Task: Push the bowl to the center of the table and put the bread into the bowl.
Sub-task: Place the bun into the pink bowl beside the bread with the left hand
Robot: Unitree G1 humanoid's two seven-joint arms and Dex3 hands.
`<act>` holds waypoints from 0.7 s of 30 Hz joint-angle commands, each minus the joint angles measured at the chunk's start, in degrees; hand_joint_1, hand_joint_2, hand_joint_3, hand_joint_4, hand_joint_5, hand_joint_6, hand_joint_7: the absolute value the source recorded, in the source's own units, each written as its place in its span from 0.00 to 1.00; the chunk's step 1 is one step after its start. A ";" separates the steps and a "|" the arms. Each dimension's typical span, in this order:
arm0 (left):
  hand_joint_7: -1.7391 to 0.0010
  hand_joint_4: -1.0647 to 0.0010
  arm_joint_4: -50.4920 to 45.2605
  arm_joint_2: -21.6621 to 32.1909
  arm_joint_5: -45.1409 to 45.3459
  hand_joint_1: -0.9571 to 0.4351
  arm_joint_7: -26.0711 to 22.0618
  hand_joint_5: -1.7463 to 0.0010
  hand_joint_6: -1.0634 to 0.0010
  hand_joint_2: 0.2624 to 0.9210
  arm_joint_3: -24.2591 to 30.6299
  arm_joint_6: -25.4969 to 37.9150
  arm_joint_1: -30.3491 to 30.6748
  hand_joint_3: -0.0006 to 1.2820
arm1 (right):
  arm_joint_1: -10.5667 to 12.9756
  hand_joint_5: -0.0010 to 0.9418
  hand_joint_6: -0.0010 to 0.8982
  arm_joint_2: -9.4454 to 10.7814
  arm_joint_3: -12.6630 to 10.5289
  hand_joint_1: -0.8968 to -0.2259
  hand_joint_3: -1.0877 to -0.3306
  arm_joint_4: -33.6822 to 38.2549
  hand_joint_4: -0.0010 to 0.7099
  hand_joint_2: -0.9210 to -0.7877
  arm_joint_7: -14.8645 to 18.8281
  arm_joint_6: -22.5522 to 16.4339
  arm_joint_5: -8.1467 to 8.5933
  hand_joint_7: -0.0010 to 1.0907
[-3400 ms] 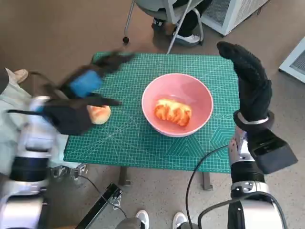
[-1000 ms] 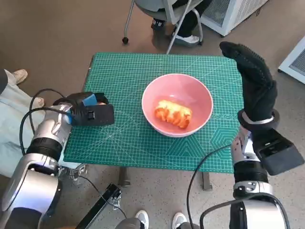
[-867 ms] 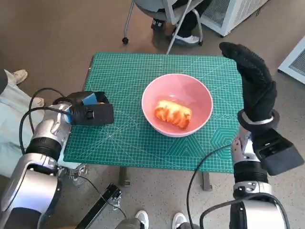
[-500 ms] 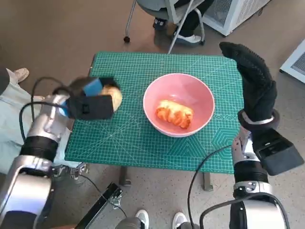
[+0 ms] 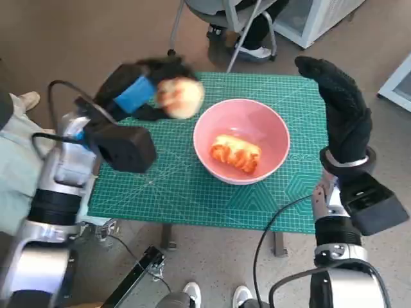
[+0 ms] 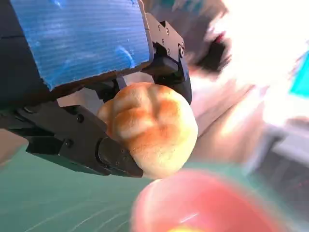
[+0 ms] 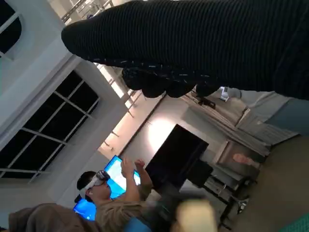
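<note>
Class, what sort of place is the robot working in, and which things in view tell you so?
Probably an indoor lab or workshop: a small table covered by a green cutting mat, a chair on bare floor beyond it, and a person wearing a headset near a bright screen.

Left robot hand (image 5: 138, 93) raised off the bench (image 5: 186, 192), motion-blurred in head view, blue-taped back up, black fingers (image 6: 111, 154) closed round a bread roll (image 5: 180, 97). Left pale forearm rises from lower left, black wrist block behind the hand. Right robot hand (image 5: 337, 109) in black knit glove held upright at the bench's right edge, fingers curved and together, nothing in it. Right forearm vertical below it.
</note>
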 commanded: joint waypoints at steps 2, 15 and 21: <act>0.33 0.36 0.86 -3.67 -1.95 0.69 -1.23 0.35 0.38 0.99 -1.19 -1.54 0.75 0.05 | 0.64 0.01 0.04 0.15 0.32 0.45 0.46 0.75 0.47 0.00 0.63 0.85 0.06 0.75; 0.79 0.88 7.35 -6.10 -1.96 0.52 -11.52 0.98 0.90 0.93 -6.17 1.03 -0.49 0.05 | 1.79 0.01 0.03 -0.09 0.56 0.45 0.46 -1.78 0.47 0.00 1.01 2.11 0.75 0.76; 0.79 0.98 10.56 -7.07 -2.06 0.44 -10.42 1.00 0.99 0.98 -6.05 -1.43 -0.32 0.02 | 2.40 0.01 0.03 -0.14 0.49 0.45 0.46 -2.84 0.47 0.00 1.08 2.59 0.95 0.76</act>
